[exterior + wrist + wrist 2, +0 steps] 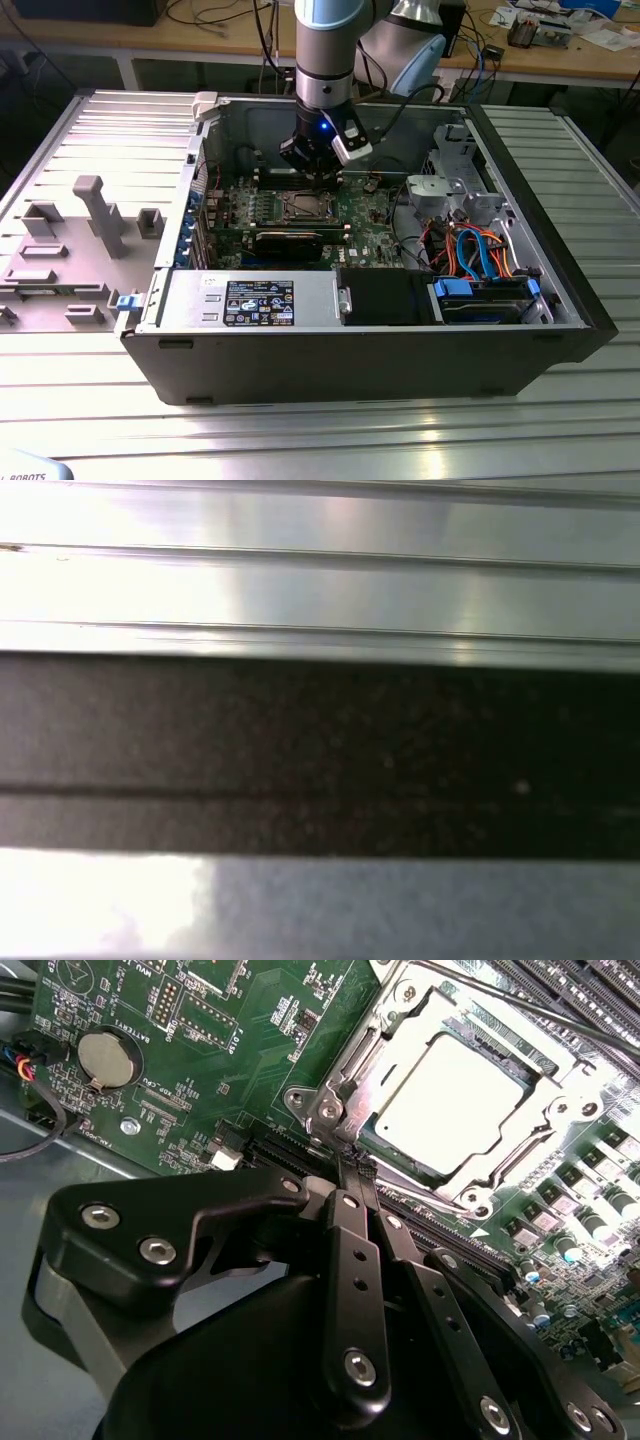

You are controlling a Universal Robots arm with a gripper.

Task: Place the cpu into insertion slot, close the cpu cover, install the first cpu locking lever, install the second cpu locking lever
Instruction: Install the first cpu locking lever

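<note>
The cpu (450,1105), a flat square chip with a bright silver top, lies in the insertion slot (300,207) on the green motherboard. The silvery cpu cover (385,1045) lies flat around it, and the chip shows through its window. A thin metal locking lever (520,1005) runs along one side of the socket. My gripper (355,1165) is shut, its black fingertips pressed together at a corner of the socket frame. I cannot tell whether anything is pinched between them. In the exterior view the gripper (318,172) hangs inside the open computer case just behind the socket.
A long black expansion card (290,240) lies just in front of the socket. Memory slots (590,990) and a coin battery (105,1057) flank it. A drive cage with blue and orange cables (480,250) fills the case's right side. Grey fixtures (90,230) stand outside at the exterior view's left.
</note>
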